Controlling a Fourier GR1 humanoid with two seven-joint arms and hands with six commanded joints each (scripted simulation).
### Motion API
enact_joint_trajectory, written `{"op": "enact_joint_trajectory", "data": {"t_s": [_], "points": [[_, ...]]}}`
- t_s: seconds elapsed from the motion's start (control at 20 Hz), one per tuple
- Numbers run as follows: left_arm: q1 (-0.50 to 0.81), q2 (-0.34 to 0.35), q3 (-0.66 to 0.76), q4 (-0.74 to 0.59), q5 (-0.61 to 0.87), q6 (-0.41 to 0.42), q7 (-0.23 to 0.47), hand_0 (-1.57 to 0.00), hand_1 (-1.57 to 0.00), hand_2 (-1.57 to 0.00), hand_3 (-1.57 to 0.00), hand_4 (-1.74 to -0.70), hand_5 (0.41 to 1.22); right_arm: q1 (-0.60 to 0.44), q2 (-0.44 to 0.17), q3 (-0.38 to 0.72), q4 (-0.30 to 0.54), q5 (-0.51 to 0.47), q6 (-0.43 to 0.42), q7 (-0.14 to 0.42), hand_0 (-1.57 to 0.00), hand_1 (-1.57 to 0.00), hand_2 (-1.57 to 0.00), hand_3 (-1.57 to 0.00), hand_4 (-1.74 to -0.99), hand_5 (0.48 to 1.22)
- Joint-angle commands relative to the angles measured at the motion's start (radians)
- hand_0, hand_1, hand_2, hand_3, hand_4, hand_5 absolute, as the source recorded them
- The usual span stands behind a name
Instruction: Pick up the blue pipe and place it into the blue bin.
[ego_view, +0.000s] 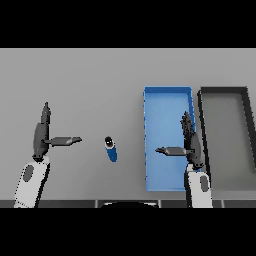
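Note:
A short blue pipe (111, 148) with a dark open end stands upright on the grey table, just left of the blue bin (162, 102). My right hand (190, 141) hovers over the bin's right side, fingers straight and thumb pointing left, holding nothing. My left hand (41, 134) is at the left of the table, open too, its thumb pointing right toward the pipe. The pipe stands between the two hands, nearer the left thumb, touching neither.
A dark grey bin (224, 91) stands directly right of the blue bin, their long sides adjacent. The table (90, 80) stretches grey behind and to the left.

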Motion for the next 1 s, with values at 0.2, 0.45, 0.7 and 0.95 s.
{"op": "enact_joint_trajectory", "data": {"t_s": [0.2,0.45,0.7,0.95], "points": [[0.009,-0.003,-0.005,-0.011,-0.004,0.005,-0.009,0.0,0.0,0.0,0.0,-1.19,0.605,0.01,-0.004,-0.001,-0.007,-0.004,0.004,-0.004,0.0,0.0,0.0,0.0,-1.254,0.598],[0.069,0.146,-0.038,-0.008,0.048,-0.285,-0.114,0.0,0.0,0.0,0.0,-1.19,0.604,0.135,-0.137,0.084,-0.109,0.14,0.063,-0.087,0.0,0.0,0.0,0.0,-1.249,0.598],[0.076,0.192,-0.065,-0.018,0.033,-0.368,-0.158,0.0,0.0,0.0,0.0,-1.16,0.605,0.133,-0.143,0.1,-0.128,0.162,0.061,-0.035,0.0,0.0,0.0,0.0,-1.226,0.593],[0.108,0.223,-0.161,-0.115,0.035,-0.491,-0.106,0.0,0.0,0.0,0.0,-1.18,0.557,0.127,-0.14,0.11,-0.122,0.163,0.071,-0.062,0.0,0.0,0.0,0.0,-1.234,0.609]]}}
